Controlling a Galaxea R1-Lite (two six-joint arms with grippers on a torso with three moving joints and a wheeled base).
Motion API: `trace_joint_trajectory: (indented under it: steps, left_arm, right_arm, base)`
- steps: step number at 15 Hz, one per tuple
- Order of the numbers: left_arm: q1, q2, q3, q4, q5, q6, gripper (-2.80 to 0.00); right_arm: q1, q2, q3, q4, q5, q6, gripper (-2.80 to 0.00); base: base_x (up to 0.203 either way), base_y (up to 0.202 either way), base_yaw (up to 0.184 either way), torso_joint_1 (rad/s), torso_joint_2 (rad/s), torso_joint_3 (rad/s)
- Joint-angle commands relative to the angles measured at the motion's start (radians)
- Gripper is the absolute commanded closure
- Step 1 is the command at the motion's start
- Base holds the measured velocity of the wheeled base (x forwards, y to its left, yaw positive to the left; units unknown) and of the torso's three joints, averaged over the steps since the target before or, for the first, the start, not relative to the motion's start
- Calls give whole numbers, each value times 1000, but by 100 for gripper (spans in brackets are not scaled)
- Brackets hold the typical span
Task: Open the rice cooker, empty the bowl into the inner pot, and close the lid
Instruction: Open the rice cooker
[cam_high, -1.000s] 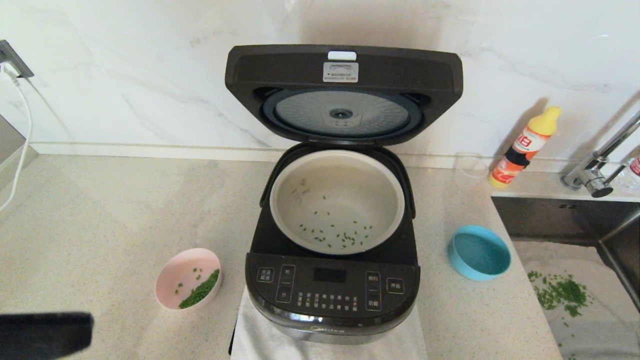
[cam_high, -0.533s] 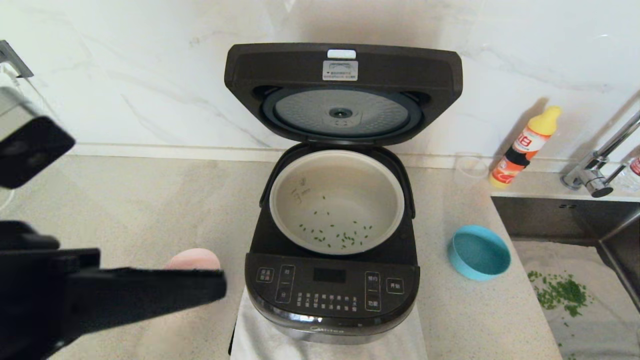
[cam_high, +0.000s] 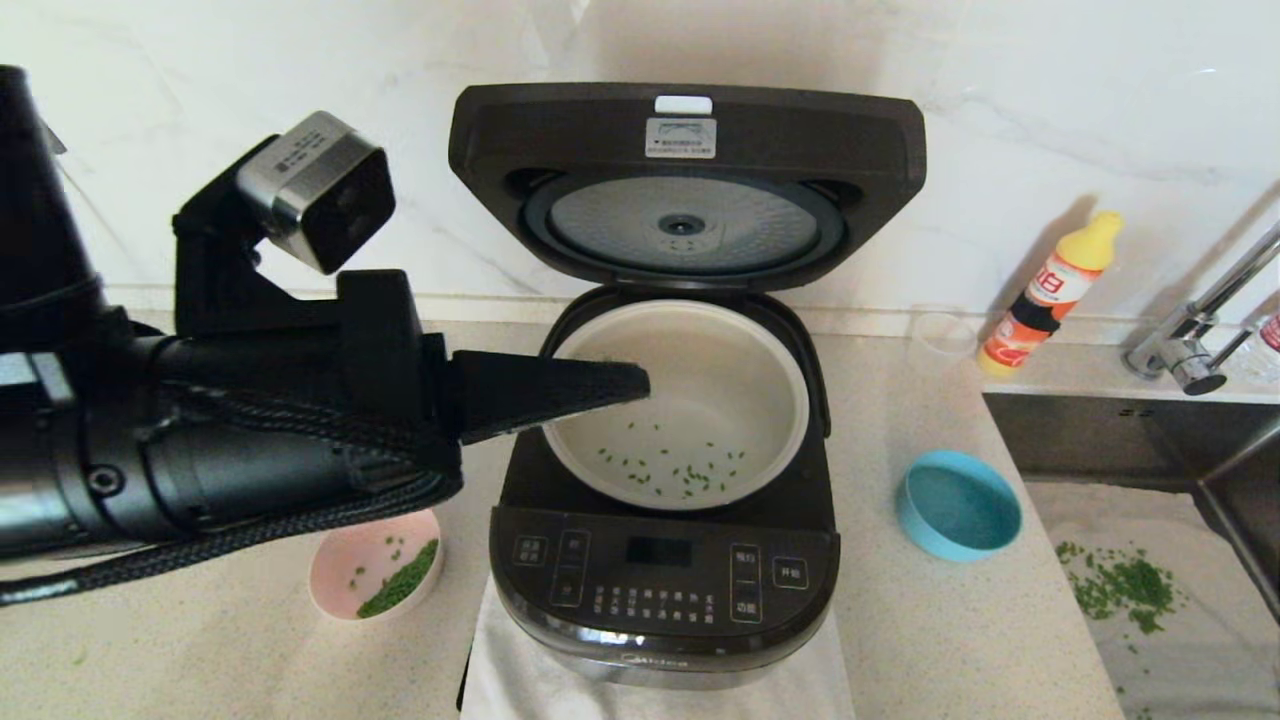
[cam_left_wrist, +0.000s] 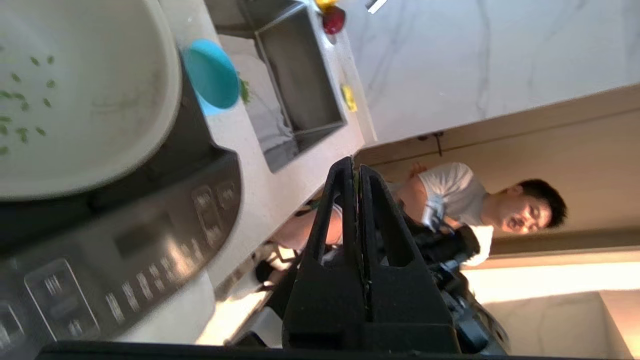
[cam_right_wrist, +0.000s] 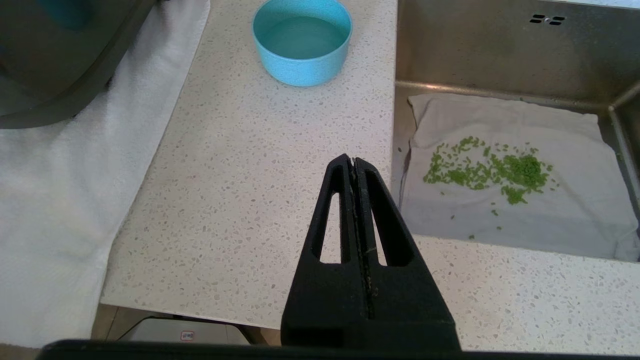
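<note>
My left gripper, fingers pressed together and empty, is raised over the left rim of the inner pot, which sits in the rice cooker under the upright lid. Risk: pulling the lid down carelessly could slam it (pink bowl not emptied). My right gripper, fingers together, is parked above the counter.

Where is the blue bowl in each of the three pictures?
Head view: the blue bowl sits on the counter right of the rice cooker.
Left wrist view: the blue bowl shows past the inner pot rim, near the sink.
Right wrist view: it stands ahead of the right gripper.
Shared landmark: the sink.
</note>
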Motion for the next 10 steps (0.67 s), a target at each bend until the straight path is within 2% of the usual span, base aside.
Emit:
trace_joint_trajectory:
  steps: [1, 3, 10]
  left_arm:
    - [25, 76, -17, -39, -6, -6, 0]
    - [36, 118, -43, -85, -9, -8, 0]
    - [78, 223, -168, -96, -9, -4, 0]
  right_arm:
    - [0, 0, 0, 1, 0, 0, 0]
    - [0, 0, 0, 1, 0, 0, 0]
    - [0, 0, 0, 1, 0, 0, 0]
  base:
    - [0, 0, 0, 0, 0, 0]
    - [0, 0, 0, 0, 0, 0]
    - [0, 0, 0, 0, 0, 0]
